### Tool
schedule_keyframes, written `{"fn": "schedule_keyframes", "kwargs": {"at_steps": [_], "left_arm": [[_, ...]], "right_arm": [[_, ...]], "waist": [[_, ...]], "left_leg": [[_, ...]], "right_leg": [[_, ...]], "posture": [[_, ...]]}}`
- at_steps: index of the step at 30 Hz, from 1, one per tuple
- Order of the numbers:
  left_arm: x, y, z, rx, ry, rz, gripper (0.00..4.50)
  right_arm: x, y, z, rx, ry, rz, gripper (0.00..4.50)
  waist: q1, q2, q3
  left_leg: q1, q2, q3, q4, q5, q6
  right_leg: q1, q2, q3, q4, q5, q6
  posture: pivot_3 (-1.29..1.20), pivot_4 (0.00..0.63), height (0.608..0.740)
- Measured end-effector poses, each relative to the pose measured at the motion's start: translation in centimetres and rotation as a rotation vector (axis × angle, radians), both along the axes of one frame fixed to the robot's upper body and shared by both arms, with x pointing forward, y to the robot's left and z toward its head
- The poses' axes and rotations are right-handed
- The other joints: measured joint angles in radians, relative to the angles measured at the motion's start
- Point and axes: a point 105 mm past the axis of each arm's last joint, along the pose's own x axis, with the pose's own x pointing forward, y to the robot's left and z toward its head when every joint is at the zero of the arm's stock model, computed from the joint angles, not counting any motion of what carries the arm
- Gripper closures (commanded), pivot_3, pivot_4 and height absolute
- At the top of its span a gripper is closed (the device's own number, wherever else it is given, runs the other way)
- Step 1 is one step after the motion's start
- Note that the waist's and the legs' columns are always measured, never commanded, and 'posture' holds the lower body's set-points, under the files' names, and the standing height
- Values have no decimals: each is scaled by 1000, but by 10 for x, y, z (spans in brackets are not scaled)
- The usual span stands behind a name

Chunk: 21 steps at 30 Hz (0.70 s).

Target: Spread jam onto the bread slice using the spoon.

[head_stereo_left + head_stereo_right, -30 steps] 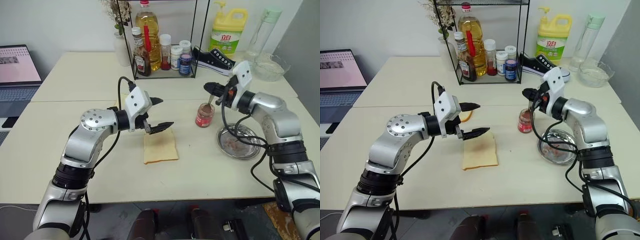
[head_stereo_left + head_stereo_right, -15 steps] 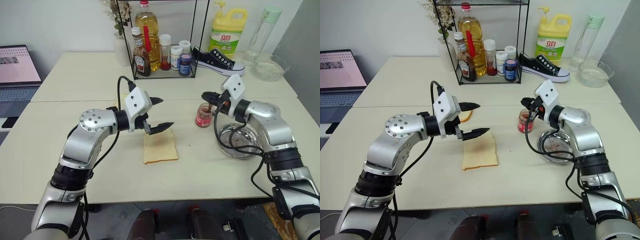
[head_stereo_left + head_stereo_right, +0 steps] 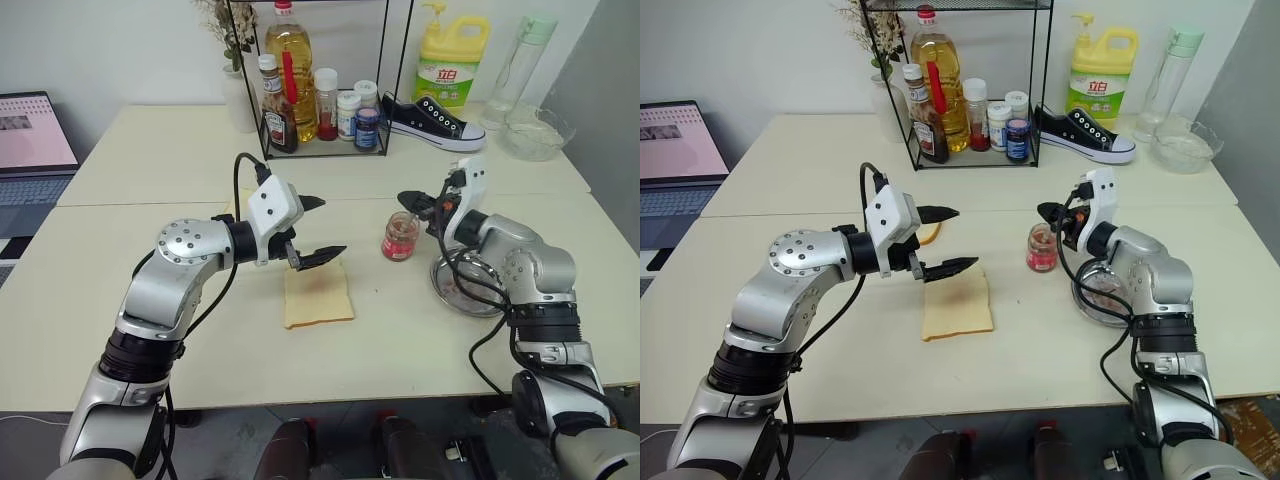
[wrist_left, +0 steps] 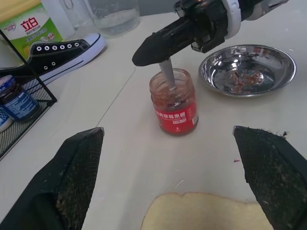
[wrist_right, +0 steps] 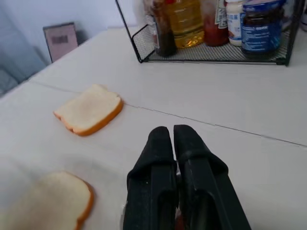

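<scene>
Since a second ago my right gripper point(image 3: 412, 203) has rolled at the wrist and sunk a little; it now sits lower over the jam point(image 3: 399, 238), with the spoon point(image 4: 167, 75) dipped into the open jar. Its fingers are pressed tight on the spoon handle. My left gripper point(image 3: 316, 227) has not moved: it hangs above the far edge of the bread slice point(image 3: 317, 294), jaws spread wide, holding nothing.

The bread slice lies flat on the cream table point(image 3: 120, 290), between the arms, with a faint reddish patch in its middle. The jar stands just beside a steel dish point(image 3: 470, 284), which carries red smears. A second slice point(image 5: 89, 108) lies further back, apart from the first.

Behind, a black wire rack point(image 3: 320, 80) holds an oil bottle, sauce bottles and small jars. To its right sit a black sneaker point(image 3: 432, 117), a yellow detergent jug point(image 3: 452, 58), a tall clear bottle and a glass bowl point(image 3: 537, 136). A laptop point(image 3: 32, 140) is open at the far left. A seam runs across the table where two tops meet.
</scene>
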Motion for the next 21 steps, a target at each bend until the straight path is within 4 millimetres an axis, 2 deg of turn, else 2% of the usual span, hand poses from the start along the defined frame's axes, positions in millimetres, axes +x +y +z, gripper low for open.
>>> {"fn": "schedule_keyframes", "kwargs": {"at_steps": [6, 14, 21], "left_arm": [[0, 0, 0, 0, 0, 0, 0], [3, 1, 1, 2, 2, -3, 0], [5, 4, -2, 5, 22, -4, 0]], "right_arm": [[6, -17, 19, 189, 75, -91, 4494], [5, -39, 23, 390, 179, -169, 4494], [0, -51, 28, 498, 213, -192, 4494]], "waist": [[0, 0, 0], [0, 0, 0], [-1, 0, 0]], "left_leg": [[0, 0, 0, 0, 0, 0], [0, 0, 1, 0, 0, 0], [0, 0, 1, 0, 0, 0]], "right_leg": [[0, 0, 0, 0, 0, 0], [0, 0, 0, 0, 0, 0], [0, 0, 0, 0, 0, 0]], "posture": [[0, 150, 740], [0, 150, 740], [0, 150, 740]]}}
